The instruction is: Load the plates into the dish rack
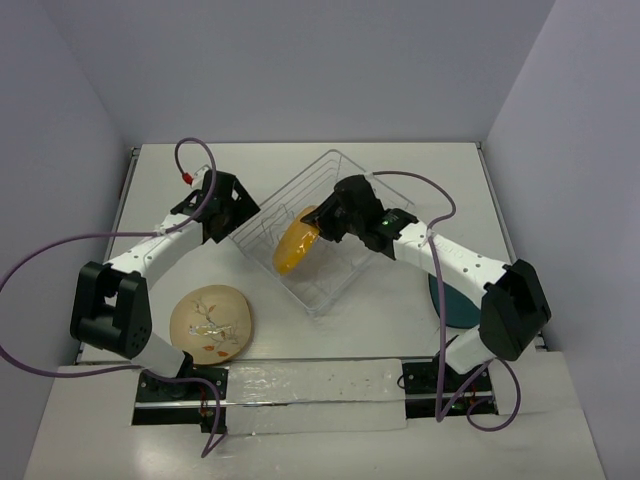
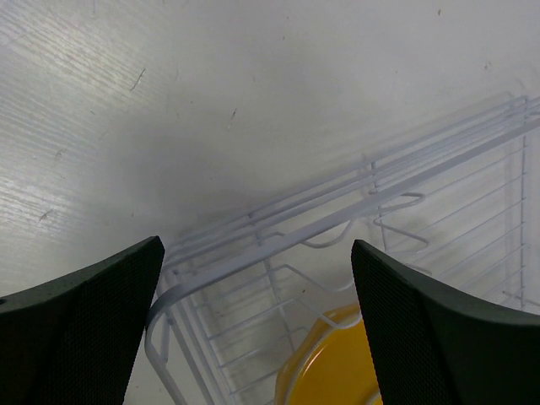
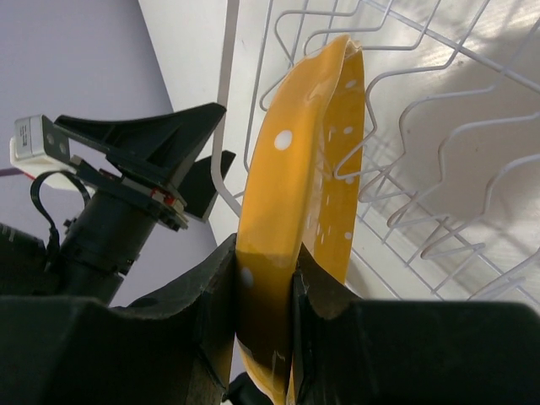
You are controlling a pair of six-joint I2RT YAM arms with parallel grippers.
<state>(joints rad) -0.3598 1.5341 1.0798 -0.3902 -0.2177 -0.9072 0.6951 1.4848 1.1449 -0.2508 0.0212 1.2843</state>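
Over the dish rack (image 2: pixel 278 245), the right claw (image 3: pixel 263 274) pinches the rim of the orange-yellow dotted plate (image 1: pixel 296 245), held on edge. At the rack's left rim the left claw (image 2: pixel 257 249) gapes wide, empty. The beige plate (image 1: pixel 211 323) and teal plate (image 1: pixel 452 308) lie on the surface (image 1: pixel 450 180) either side of the rack.

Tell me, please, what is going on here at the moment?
The right claw is shut on the orange plate and holds it on edge inside the rack. The left claw stands open and empty at the rack's left rim. The beige plate lies flat on the table at the left. The teal plate lies at the right, partly hidden.
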